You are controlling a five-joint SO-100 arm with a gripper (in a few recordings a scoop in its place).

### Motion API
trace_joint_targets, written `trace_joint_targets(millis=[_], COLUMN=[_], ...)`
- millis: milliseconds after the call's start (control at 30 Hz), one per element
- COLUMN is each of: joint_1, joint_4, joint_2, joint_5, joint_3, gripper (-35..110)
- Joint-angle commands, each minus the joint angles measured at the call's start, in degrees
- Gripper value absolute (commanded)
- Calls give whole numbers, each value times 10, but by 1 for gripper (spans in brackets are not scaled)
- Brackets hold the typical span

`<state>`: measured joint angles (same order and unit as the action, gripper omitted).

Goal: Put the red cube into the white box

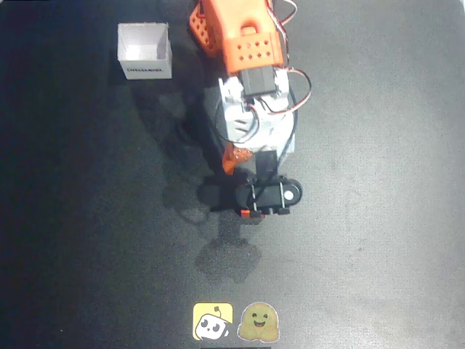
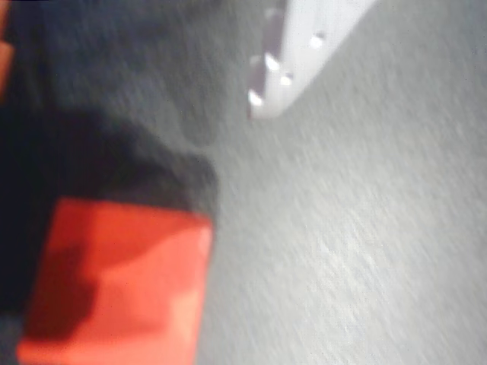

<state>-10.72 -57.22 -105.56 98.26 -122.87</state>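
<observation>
The red cube [image 2: 114,281] fills the lower left of the blurred wrist view, lying on the dark table. From overhead only a sliver of the red cube [image 1: 245,212] peeks out under the black wrist mount. My gripper [image 2: 129,84] is open: the white finger [image 2: 304,53] stands at the upper right, apart from the cube, and an orange strip of the other finger sits at the left edge. From overhead the gripper [image 1: 254,158] hangs over the table's middle. The white box [image 1: 145,51] stands open at the upper left, far from the gripper.
The orange and white arm [image 1: 243,51] reaches down from the top edge. Two stickers, a yellow one [image 1: 212,321] and a smiling face [image 1: 259,323], lie at the bottom edge. The black table [image 1: 378,218] spreads wide on both sides.
</observation>
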Motion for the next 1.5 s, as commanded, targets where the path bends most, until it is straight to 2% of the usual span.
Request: trace_joint_targets(millis=[0, 767, 967, 1100, 1467], joint_1=[10, 4, 1, 2, 13], joint_4=[22, 113, 120, 132, 121], joint_2=[9, 127, 131, 135, 124], joint_5=[-2, 31, 37, 43, 45], joint_3=[28, 71, 68, 63, 65], gripper=[27, 25, 17, 1, 0])
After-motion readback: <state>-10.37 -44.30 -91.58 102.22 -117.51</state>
